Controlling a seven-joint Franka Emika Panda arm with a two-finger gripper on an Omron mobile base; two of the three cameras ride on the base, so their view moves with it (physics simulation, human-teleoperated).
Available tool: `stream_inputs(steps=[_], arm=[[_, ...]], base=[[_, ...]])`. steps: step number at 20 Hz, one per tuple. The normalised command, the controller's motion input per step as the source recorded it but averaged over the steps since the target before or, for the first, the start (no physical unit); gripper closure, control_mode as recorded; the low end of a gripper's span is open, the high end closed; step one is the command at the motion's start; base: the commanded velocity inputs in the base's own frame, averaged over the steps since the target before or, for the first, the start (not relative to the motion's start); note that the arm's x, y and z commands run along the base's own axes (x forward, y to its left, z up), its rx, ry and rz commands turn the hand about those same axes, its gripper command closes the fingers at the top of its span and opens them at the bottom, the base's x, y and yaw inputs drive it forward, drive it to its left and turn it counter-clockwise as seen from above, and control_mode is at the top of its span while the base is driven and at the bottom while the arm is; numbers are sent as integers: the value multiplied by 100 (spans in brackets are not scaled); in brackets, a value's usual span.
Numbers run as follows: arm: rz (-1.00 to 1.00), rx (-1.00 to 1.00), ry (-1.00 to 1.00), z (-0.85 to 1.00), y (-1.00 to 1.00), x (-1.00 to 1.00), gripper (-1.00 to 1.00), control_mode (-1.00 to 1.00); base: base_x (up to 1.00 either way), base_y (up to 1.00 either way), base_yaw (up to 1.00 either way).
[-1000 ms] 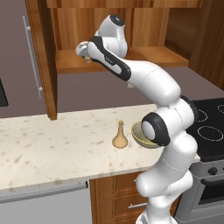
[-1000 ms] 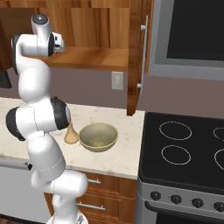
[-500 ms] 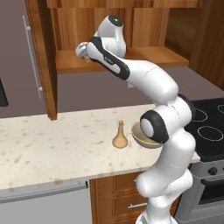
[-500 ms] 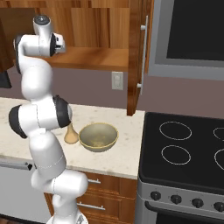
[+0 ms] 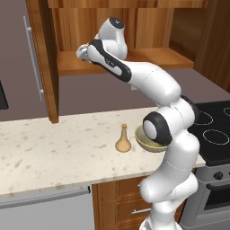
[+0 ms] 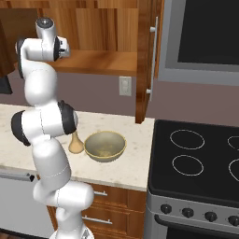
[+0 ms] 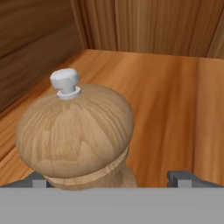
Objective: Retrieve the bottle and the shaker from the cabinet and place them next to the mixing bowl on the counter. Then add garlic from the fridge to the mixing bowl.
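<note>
The end effector (image 7: 109,179) is standing spread wide, its fingertips (image 7: 181,178) flanking the shaker (image 7: 74,135), which is sitting upright on the cabinet shelf (image 7: 175,100) near the left wall. It is looking like turned wood: rigid, smooth, probably light, with a bulbous head that may be slipping under a pinch, so gripping the narrower waist below the head seems safest. Below on the worktop (image 5: 54,152), the bottle (image 5: 123,139) is already standing just beside the mixing bowl (image 6: 105,145).
</note>
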Motion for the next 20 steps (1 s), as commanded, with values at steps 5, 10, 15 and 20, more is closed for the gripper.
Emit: stream_inputs(steps=[5,10,15,20], arm=[[0,0,0,0,0,0,100,-100],[0,0,0,0,0,0,100,-100],[0,0,0,0,0,-9,100,-100],[-2,1,-5,0,-5,-83,100,-100]], base=[[0,0,0],[0,0,0],[0,0,0],[0,0,0]])
